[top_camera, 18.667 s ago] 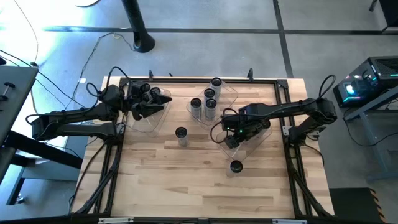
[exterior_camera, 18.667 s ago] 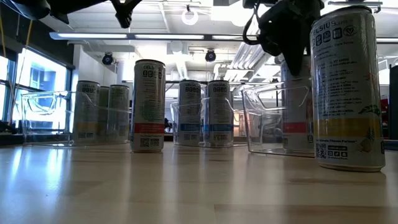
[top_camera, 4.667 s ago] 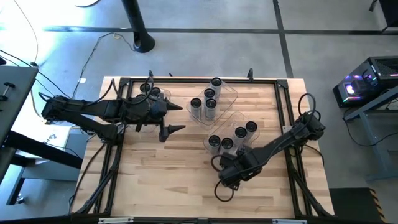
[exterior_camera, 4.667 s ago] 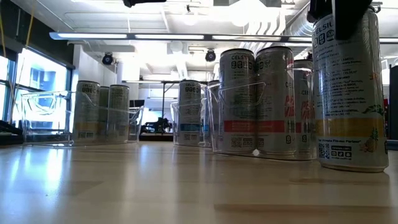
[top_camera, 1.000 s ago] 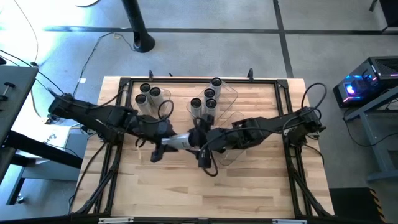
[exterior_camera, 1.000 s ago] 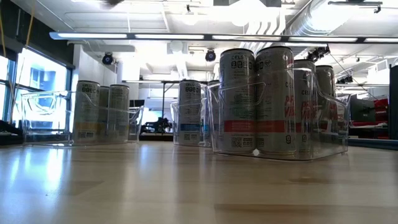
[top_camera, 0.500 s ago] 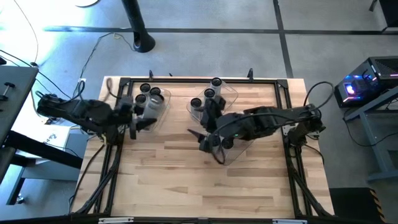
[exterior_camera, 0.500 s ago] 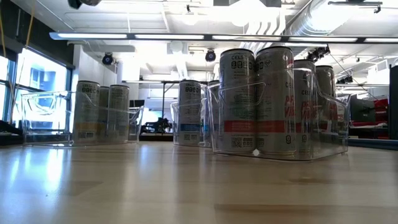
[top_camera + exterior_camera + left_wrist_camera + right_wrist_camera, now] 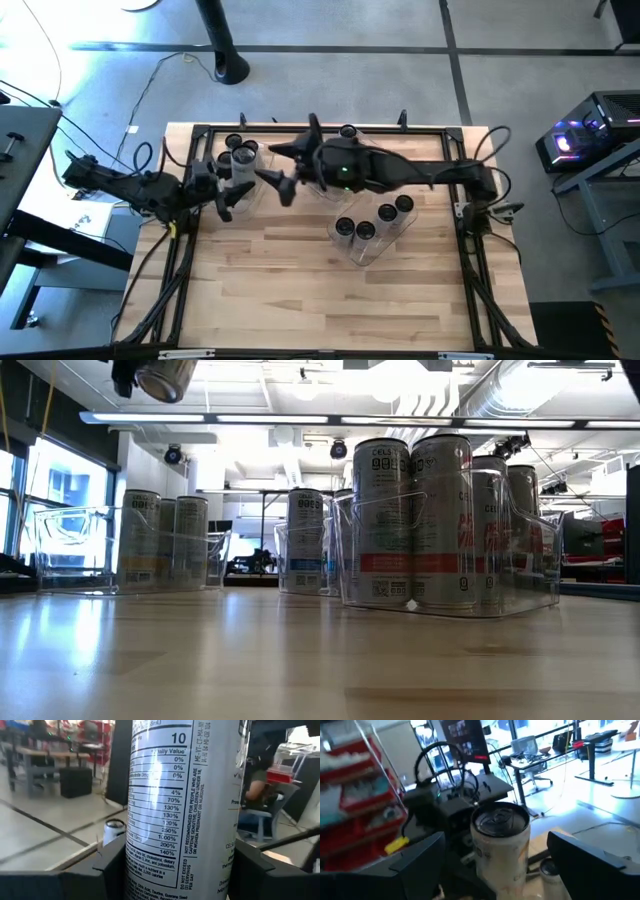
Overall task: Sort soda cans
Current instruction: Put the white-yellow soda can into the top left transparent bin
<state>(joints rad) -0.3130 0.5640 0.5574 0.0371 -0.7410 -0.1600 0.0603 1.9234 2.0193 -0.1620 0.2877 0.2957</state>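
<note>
- Pale wood planks make up the counter (image 9: 300, 290), which carries three clear bins holding soda cans.
- Left bin (image 9: 60, 520): it stands at the counter's far left corner, with three cans (image 9: 233, 143) upright inside it.
- Held can (image 9: 182, 805): the left end effector (image 9: 225, 183) is clenched on it, one dark finger on each side. The can hangs well above the counter, at the left bin's near edge; the level view shows it high up with its round base (image 9: 165, 375) visible.
- Right end effector (image 9: 280, 170): it is reaching across the counter and sits just beside the left bin, on the side facing the middle bin. Its fingers are spread wide and grasp nothing; its own camera looks at the held can (image 9: 500, 845) from close by.
- Middle bin (image 9: 372, 150): beside the left bin along the far edge, largely covered by the right arm; one can (image 9: 347, 131) shows at its far end.
- Third bin (image 9: 545, 560): farthest from the left bin and nearer the front, with four cans (image 9: 365, 231) upright in it.
</note>
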